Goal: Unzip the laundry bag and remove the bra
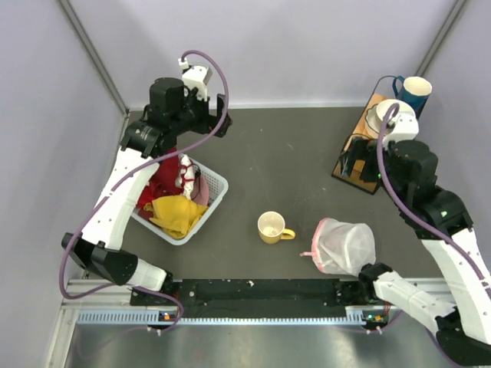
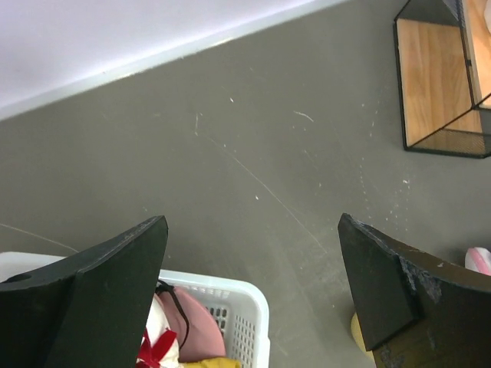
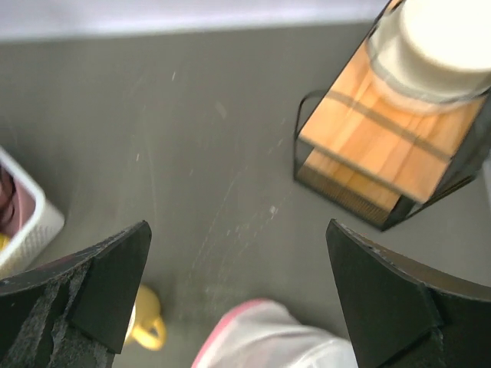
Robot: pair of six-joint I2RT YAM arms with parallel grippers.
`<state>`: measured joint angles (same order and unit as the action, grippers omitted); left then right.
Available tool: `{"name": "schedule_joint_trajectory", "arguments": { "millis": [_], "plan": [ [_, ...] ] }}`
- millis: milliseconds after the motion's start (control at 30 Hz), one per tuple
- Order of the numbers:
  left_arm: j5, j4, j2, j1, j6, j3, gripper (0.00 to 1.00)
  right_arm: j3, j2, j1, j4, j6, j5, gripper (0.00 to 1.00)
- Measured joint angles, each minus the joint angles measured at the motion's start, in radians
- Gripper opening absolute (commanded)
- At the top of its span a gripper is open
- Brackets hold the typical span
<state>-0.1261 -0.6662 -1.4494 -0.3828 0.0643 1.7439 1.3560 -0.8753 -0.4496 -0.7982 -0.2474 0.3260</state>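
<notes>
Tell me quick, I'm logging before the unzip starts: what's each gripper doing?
Left gripper: open, holding nothing.
Right gripper: open, holding nothing.

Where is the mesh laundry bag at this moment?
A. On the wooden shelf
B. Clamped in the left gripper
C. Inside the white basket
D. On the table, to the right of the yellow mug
D: in the top view the laundry bag lies on the table to the right of the yellow mug, apart from it, near the front edge.
</notes>
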Motion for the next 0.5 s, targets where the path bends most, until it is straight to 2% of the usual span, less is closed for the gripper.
{"name": "schedule_joint_trajectory", "arguments": {
  "millis": [267,500],
  "plan": [
    [0.003,0.043,0.029,-0.073,0.092,-0.147,0.99,-0.315,0.066,0.000,-0.017,-0.126,-0.159,0.99],
    [0.058,0.080,0.074,-0.132,0.136,-0.283,0.99,-0.376,-0.002,-0.029,-0.057,-0.247,-0.160,0.98]
  ]
}}
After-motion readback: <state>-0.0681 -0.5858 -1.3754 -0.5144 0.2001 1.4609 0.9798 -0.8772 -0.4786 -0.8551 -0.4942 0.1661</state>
